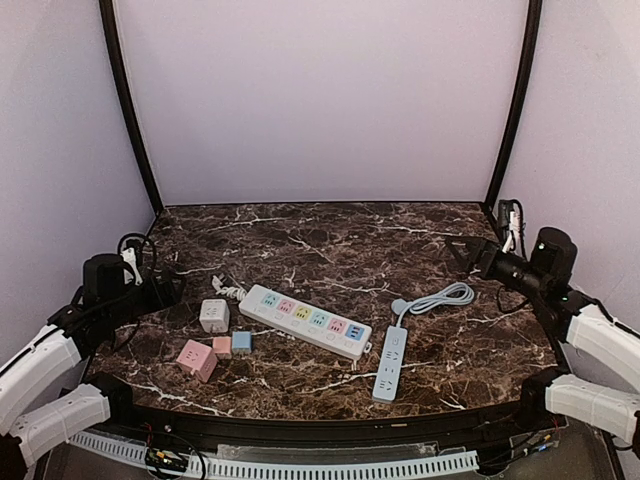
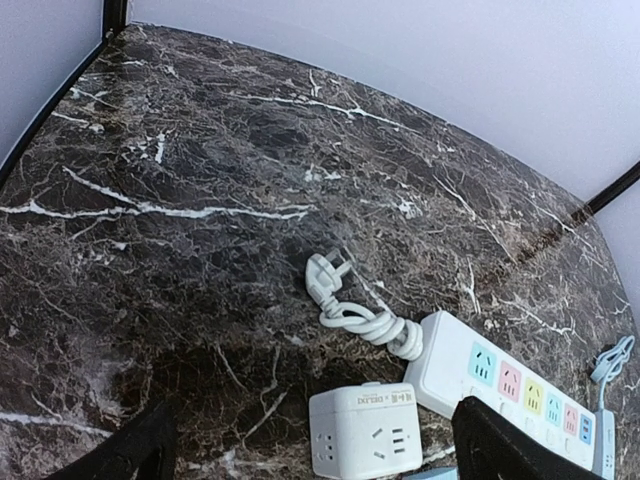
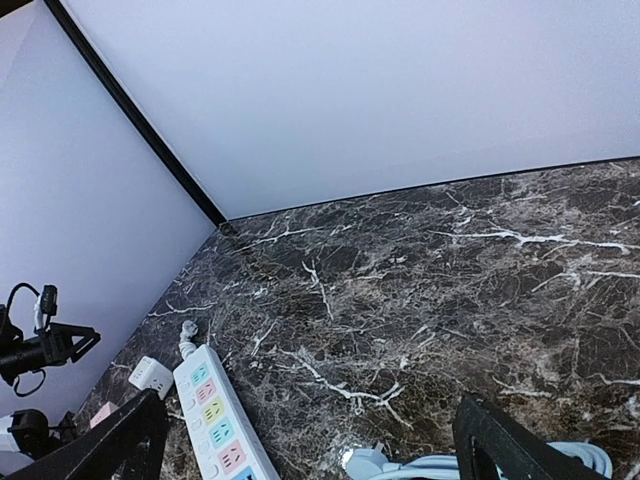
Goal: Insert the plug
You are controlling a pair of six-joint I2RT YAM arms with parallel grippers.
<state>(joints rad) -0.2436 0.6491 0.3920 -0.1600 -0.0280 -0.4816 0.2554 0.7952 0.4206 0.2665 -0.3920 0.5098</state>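
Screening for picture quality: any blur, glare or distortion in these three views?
Top view: even light, sharp, no glare on the colourful power strip. Left wrist view: wide-angle bending of the table edge; white cube socket sharp. Right wrist view: no glare, table in focus.

white cube socket point(image 2: 365, 435), small print illegible

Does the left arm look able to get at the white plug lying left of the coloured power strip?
Probably yes. The left gripper hangs open near the white plug, bare marble between them; the white cube adapter sits beside that path, not across it.
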